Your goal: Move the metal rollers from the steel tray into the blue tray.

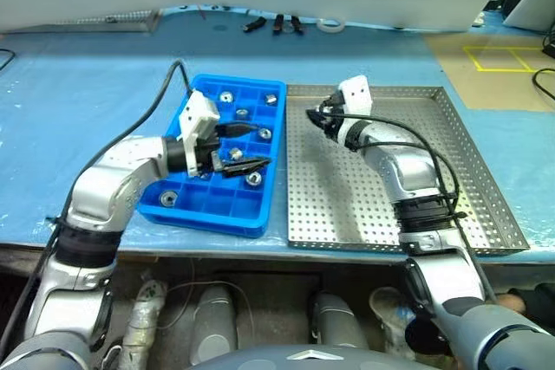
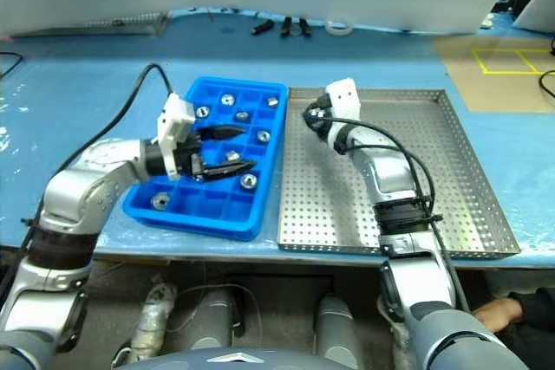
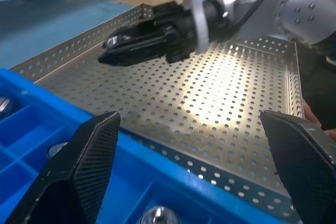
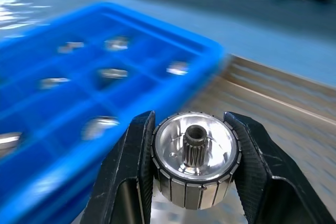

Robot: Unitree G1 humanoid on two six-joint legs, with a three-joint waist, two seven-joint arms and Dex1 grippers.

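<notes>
The blue tray (image 1: 217,217) lies left of the steel tray (image 1: 381,205) on the blue table. Several metal rollers (image 1: 253,178) sit in separate compartments of the blue tray. My left gripper (image 1: 260,145) hovers open over the blue tray's right half, nothing between its fingers (image 3: 89,153). My right gripper (image 1: 314,119) hangs above the steel tray's far left corner, pointing toward the blue tray. It is shut on one metal roller (image 4: 195,158), a shiny cylinder with a splined post at its centre, squeezed between both pads.
Small black tools (image 1: 277,23) and a white ring (image 1: 329,25) lie at the table's far edge. A perforated sheet (image 1: 95,22) rests at the back left. A person's hand (image 2: 487,309) shows below the table's front edge at the right.
</notes>
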